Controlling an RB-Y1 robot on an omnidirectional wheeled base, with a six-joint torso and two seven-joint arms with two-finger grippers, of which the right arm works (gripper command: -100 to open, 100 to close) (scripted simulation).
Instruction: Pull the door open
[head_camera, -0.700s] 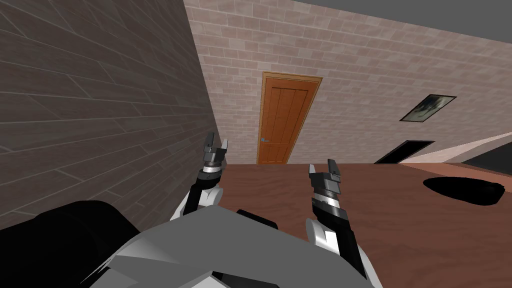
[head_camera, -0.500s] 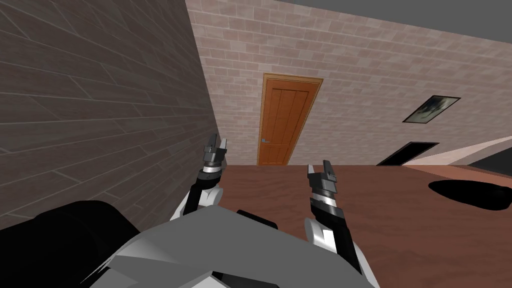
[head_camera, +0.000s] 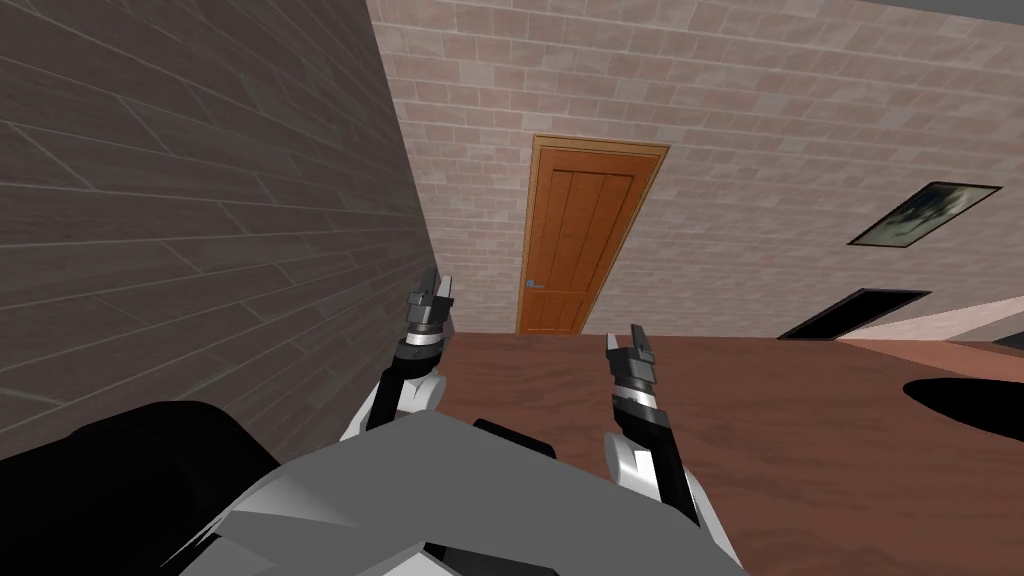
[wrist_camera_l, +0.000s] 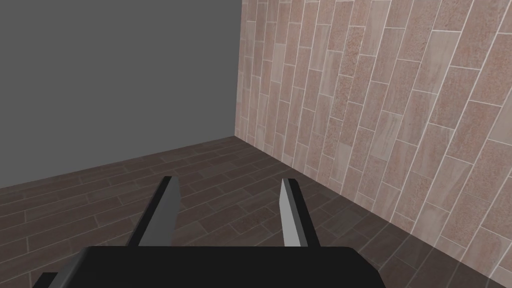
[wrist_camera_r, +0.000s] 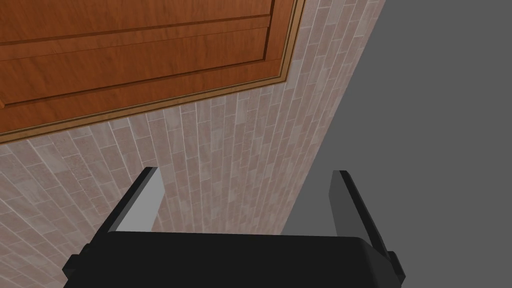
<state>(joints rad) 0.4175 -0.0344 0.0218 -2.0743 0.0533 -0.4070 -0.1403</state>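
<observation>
Door (head_camera: 585, 240) stands upright, shut, its handle (head_camera: 535, 285) a faint speck; your left gripper (head_camera: 436, 285) and right gripper (head_camera: 624, 340) spread.

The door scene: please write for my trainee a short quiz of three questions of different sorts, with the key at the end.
1. True or false: the door is shut.
2. The right gripper is: A shut on a cup; B open and empty; C touching the door.
3. Fill in: in the head view, the handle sits near the door's ____ edge.
Key: 1 true; 2 B; 3 left.
</observation>
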